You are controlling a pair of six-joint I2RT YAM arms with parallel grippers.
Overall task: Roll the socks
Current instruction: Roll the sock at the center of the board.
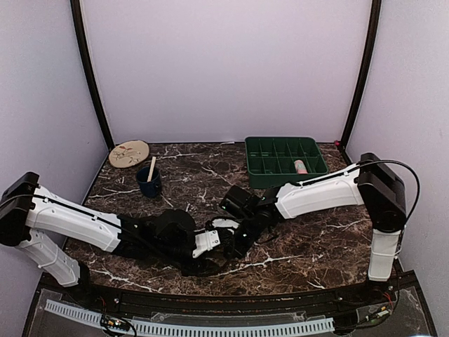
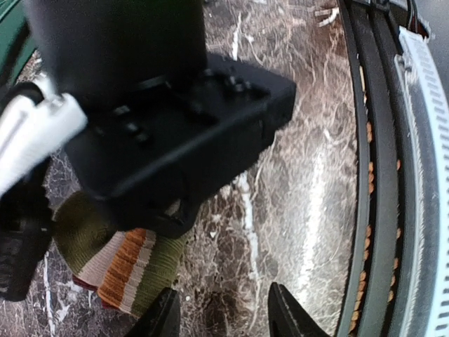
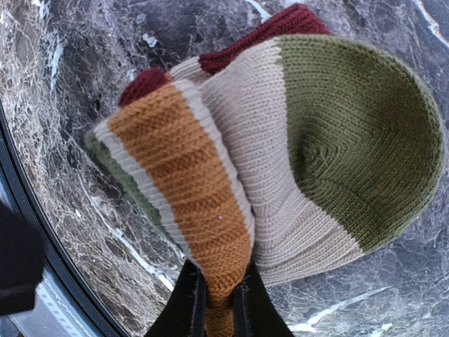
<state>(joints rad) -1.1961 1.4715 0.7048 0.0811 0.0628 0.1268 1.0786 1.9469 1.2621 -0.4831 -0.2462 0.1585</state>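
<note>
The striped sock (image 3: 295, 154) lies bunched on the marble table, with olive, cream, orange and dark red bands. My right gripper (image 3: 219, 281) is shut on its orange band, pinching a fold of it. In the left wrist view the same sock (image 2: 119, 267) shows at the lower left, partly under the right gripper's black body. My left gripper (image 2: 221, 309) stands open just in front of the sock, with only bare marble between its fingers. From above, both grippers (image 1: 210, 242) (image 1: 238, 235) meet at the table's near middle and hide the sock. The pink sock (image 1: 300, 166) sits in the green tray.
The green compartment tray (image 1: 280, 147) stands at the back right. A dark blue cup (image 1: 149, 182) with a stick in it and a round beige plate (image 1: 129, 153) are at the back left. The table's black front rim (image 2: 372, 210) runs close by my left gripper.
</note>
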